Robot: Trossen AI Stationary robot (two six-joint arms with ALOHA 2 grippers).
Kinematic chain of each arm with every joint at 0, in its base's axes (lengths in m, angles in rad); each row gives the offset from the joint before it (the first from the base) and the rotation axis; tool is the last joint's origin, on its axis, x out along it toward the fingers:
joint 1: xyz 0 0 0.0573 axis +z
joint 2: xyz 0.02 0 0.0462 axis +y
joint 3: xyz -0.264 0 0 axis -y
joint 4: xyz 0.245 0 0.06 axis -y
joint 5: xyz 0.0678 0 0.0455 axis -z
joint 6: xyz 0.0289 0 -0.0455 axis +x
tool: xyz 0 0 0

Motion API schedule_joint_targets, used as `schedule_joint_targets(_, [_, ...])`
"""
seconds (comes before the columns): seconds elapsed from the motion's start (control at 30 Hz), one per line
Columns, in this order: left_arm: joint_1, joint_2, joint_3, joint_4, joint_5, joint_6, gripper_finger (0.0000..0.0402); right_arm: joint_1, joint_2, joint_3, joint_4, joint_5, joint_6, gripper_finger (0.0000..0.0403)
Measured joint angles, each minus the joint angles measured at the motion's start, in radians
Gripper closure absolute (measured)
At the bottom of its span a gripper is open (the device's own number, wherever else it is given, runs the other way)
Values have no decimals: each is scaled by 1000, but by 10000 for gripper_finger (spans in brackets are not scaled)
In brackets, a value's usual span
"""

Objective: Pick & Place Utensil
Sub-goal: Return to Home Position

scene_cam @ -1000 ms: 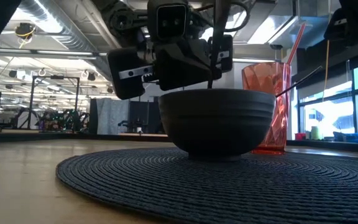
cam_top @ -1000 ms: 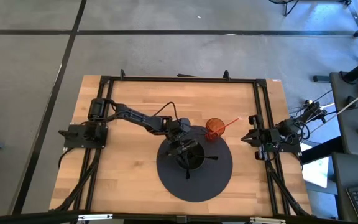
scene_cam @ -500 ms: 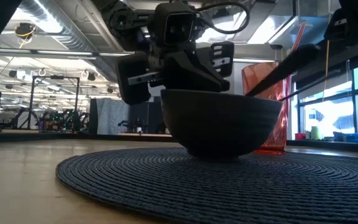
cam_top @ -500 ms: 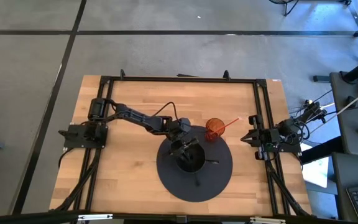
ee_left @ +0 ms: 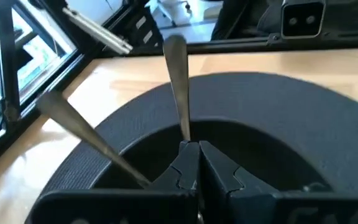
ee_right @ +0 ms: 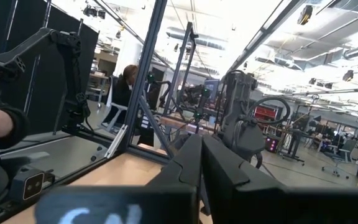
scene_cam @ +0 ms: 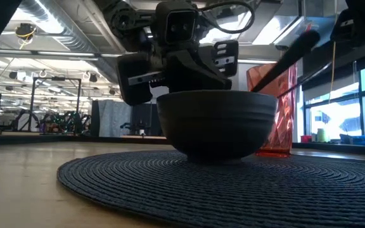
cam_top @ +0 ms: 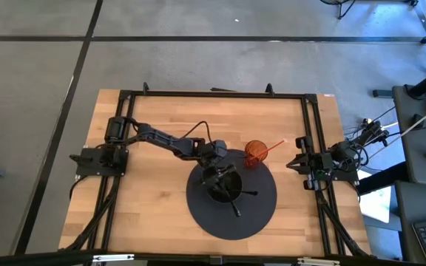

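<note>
Evidently both utensils (ee_left: 176, 87) are lodged in the black bowl (cam_top: 225, 188) mid-frame; only the left gripper (ee_left: 195, 154), jaws closed like those of the right gripper (cam_top: 296, 164) parked mid-right, remains to be homed.

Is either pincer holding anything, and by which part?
Cannot tell: the left pincer is shut at the handle of one utensil inside the bowl; the right pincer holds nothing.

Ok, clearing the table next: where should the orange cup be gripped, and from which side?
Probably grip the orange cup around its upright faceted wall, below the rim, coming from the right arm's side, under the leaning straw. The black bowl and left gripper crowd its other side.
</note>
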Motion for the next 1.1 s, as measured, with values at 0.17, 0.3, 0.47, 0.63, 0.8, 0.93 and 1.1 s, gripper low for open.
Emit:
schedule_joint_targets(0.17, [0,-56,-1,11,17,-27,399,0,0,0,-2,0,2,389])
schedule_joint_targets(0.3, [0,-147,-1,-11,-2,-110,400,0,0,0,-2,0,7,389])
schedule_joint_targets(0.47, [0,-362,-2,-242,-202,-222,399,0,0,0,-3,0,55,389])
schedule_joint_targets(0.63, [19,-634,-146,-351,-304,-350,400,0,0,0,-4,2,68,389])
schedule_joint_targets(0.8, [55,-946,-469,-137,-422,-499,400,0,0,2,8,124,151,389])
schedule_joint_targets(0.93, [85,-1188,-758,191,-527,-652,400,0,-11,75,-137,129,163,398])
schedule_joint_targets(1.1, [92,-1411,-985,294,-792,-750,401,0,-13,200,-392,137,234,399])
